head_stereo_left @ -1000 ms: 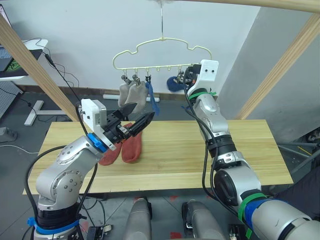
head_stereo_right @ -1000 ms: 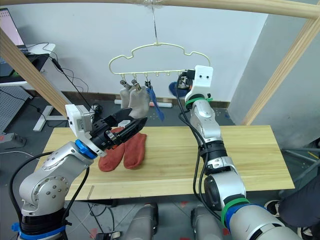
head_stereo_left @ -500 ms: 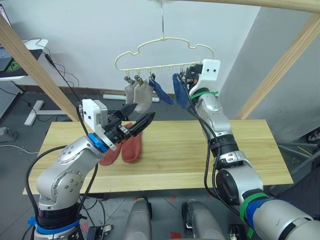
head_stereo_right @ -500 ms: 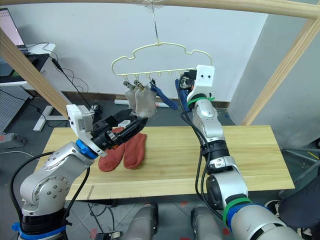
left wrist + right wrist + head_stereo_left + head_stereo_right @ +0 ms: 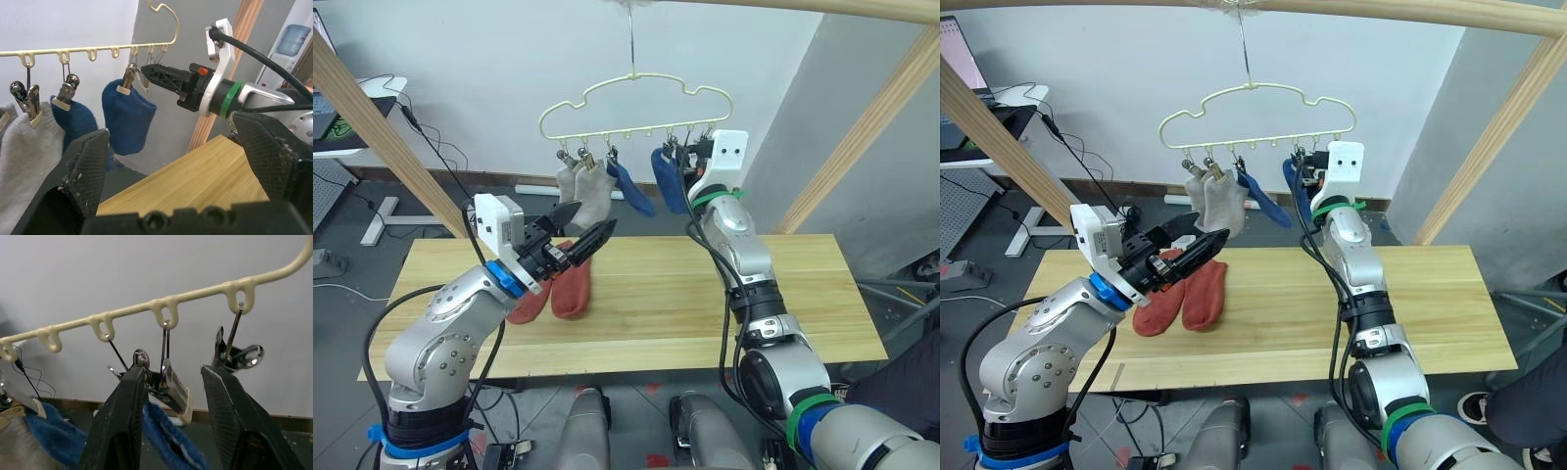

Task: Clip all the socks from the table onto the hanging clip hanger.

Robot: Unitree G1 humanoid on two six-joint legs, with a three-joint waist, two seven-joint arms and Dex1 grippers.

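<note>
the second blue sock (image 5: 670, 178), a second ago bunched at the right gripper (image 5: 149, 72), now hangs clipped on the clip hanger (image 5: 636, 108) beside the first blue sock (image 5: 631, 188) and two grey socks (image 5: 585, 191). that gripper's fingers are apart, holding nothing. the left gripper (image 5: 584, 227) stays spread, empty, over two red socks (image 5: 558, 290) on the table (image 5: 724, 338).

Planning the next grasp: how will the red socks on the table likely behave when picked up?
Probably floppy: the red socks lie flat and limp on the table, and the hung grey socks droop from their clips. Likely light, since thin clips hold the others. They shouldn't roll or slip much.
</note>
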